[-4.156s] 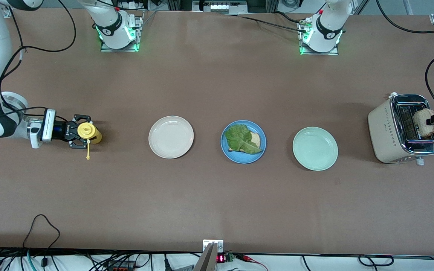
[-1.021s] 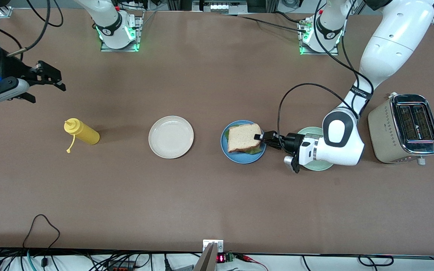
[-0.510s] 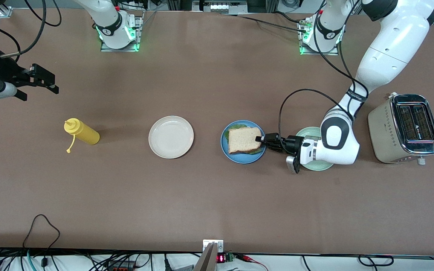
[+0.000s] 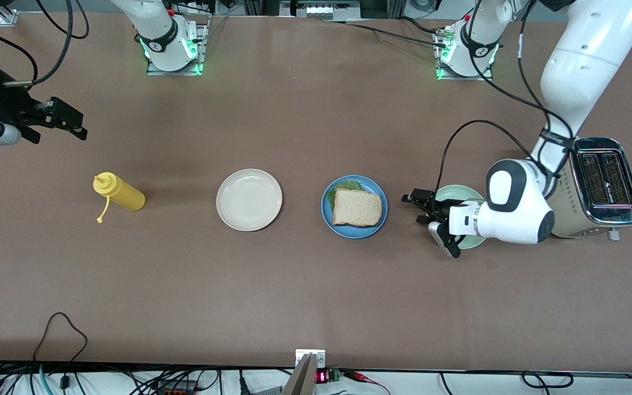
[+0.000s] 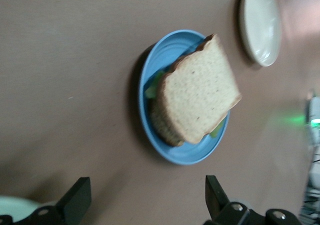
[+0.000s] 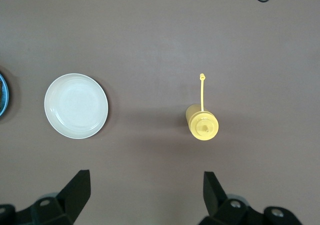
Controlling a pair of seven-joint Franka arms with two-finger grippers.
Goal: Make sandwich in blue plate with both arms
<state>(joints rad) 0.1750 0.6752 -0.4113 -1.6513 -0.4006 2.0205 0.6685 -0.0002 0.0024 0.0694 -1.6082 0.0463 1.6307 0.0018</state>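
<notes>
Sandwich (image 4: pixel 356 208) on blue plate (image 4: pixel 327 217), left tool (image 4: pixel 418 207) spread empty beside it, right tool (image 4: pixel 69 122) spread above tabletop (image 4: pixel 316 296).

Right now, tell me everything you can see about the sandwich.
The sandwich lies flat on the blue plate, between the beige plate and the green plate. Its top is a squarish slice of light-brown bread with a darker crust; a second slice shows underneath in the left wrist view. Crinkled green lettuce pokes out at the edges. Nothing grips it; only the plate touches it.
</notes>
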